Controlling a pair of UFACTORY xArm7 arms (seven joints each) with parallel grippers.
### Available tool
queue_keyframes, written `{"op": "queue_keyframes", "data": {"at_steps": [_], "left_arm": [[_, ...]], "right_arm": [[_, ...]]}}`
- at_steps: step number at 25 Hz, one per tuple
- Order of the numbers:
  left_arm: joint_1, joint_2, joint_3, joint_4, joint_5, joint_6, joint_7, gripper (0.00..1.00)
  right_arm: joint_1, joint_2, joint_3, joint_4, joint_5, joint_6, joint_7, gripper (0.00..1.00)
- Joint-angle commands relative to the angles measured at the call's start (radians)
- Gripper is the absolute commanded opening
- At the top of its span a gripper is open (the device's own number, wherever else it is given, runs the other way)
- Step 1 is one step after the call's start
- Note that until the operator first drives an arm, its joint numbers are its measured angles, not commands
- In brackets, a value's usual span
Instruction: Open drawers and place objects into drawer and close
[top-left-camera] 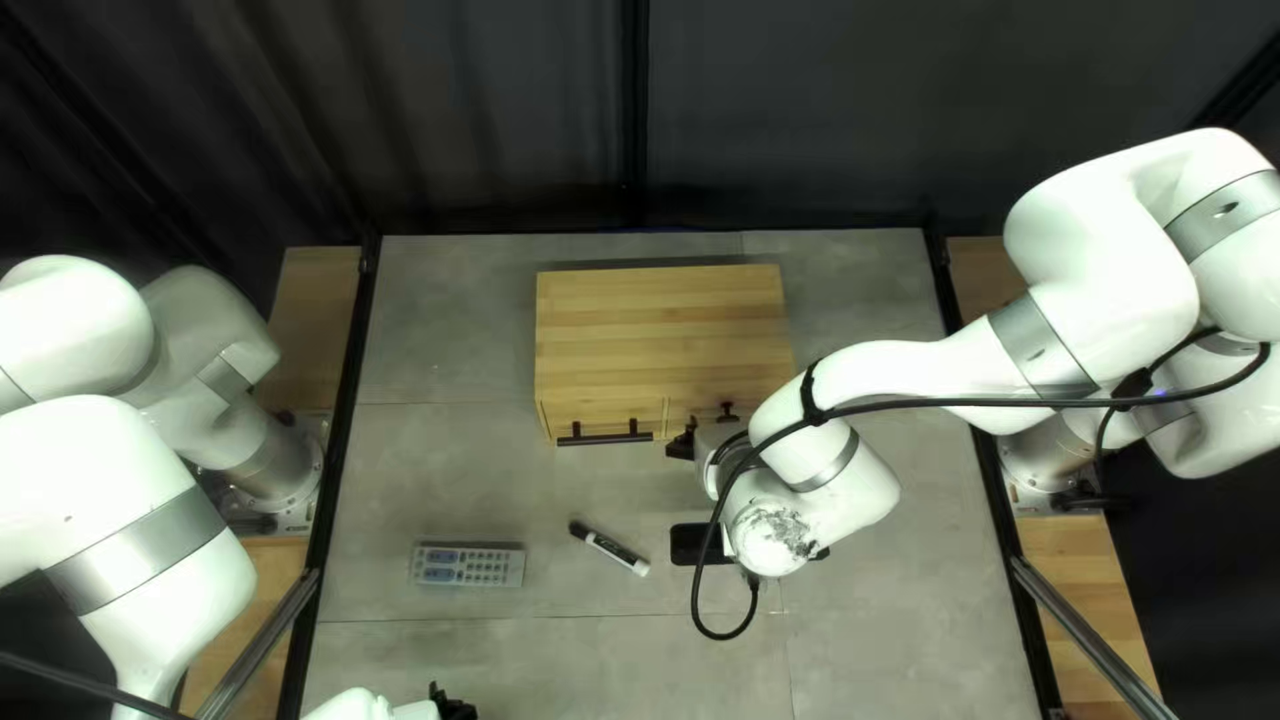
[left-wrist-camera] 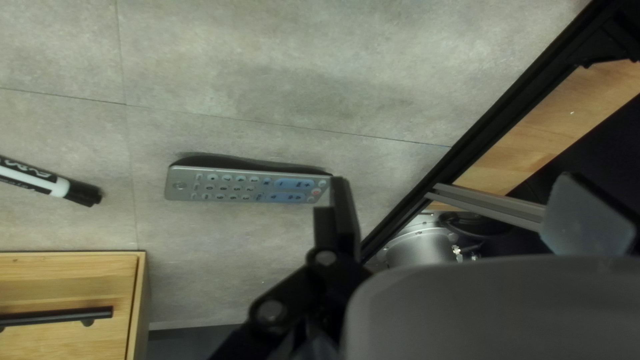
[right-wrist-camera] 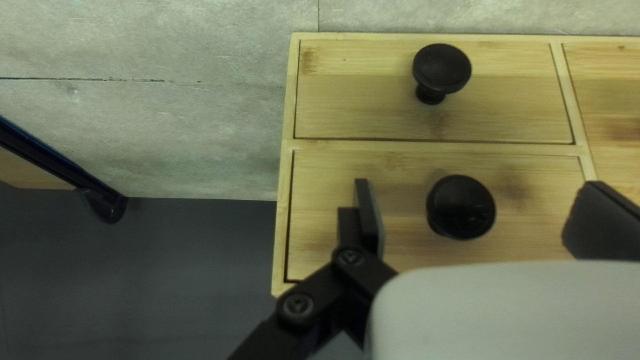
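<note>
Left gripper (top-left-camera: 455,704) released, bare table (top-left-camera: 400,654) between it and the remote (top-left-camera: 468,567). Right gripper (top-left-camera: 683,442) released, gaps around one knob (right-wrist-camera: 461,207); only its wrist view shows the second knob (right-wrist-camera: 441,68).

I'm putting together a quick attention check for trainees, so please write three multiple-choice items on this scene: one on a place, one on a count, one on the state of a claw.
1. Where is the marker?
A) on the cabinet
B) on the table, right of the remote in the top left view
C) inside a drawer

2. How many round knobs show in the right wrist view?
A) one
B) four
C) two

3. How is the right claw?
A) open
B) shut on a knob
C) shut on the marker

1 B: the top left view shows it there.
2 C: one on each of two drawer fronts.
3 A: its fingers stand wide apart.
</note>
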Motion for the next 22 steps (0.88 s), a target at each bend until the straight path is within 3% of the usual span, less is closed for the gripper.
{"op": "queue_keyframes", "data": {"at_steps": [1,4,6,7,9,12,22], "left_arm": [[0.0,0.0,0.0,0.0,0.0,0.0,0.0,1.0],[0.0,0.0,0.0,0.0,0.0,0.0,0.0,1.0],[0.0,0.0,0.0,0.0,0.0,0.0,0.0,1.0],[0.0,0.0,0.0,0.0,0.0,0.0,0.0,1.0],[0.0,0.0,0.0,0.0,0.0,0.0,0.0,1.0],[0.0,0.0,0.0,0.0,0.0,0.0,0.0,1.0],[0.0,0.0,0.0,0.0,0.0,0.0,0.0,1.0]], "right_arm": [[-0.001,0.001,-0.001,0.0,-0.003,-0.001,-0.004,0.88],[-0.002,0.003,-0.001,0.0,-0.004,-0.003,-0.004,0.84],[-0.002,0.004,-0.001,0.0,-0.005,-0.004,-0.004,0.62],[-0.002,0.005,-0.001,0.0,-0.005,-0.004,-0.004,0.33],[-0.002,0.006,-0.001,0.0,-0.006,-0.006,-0.004,0.14],[-0.001,0.004,-0.001,-0.004,-0.008,-0.006,-0.003,0.09],[0.002,-0.001,0.0,-0.013,-0.015,-0.006,0.004,0.1]]}}
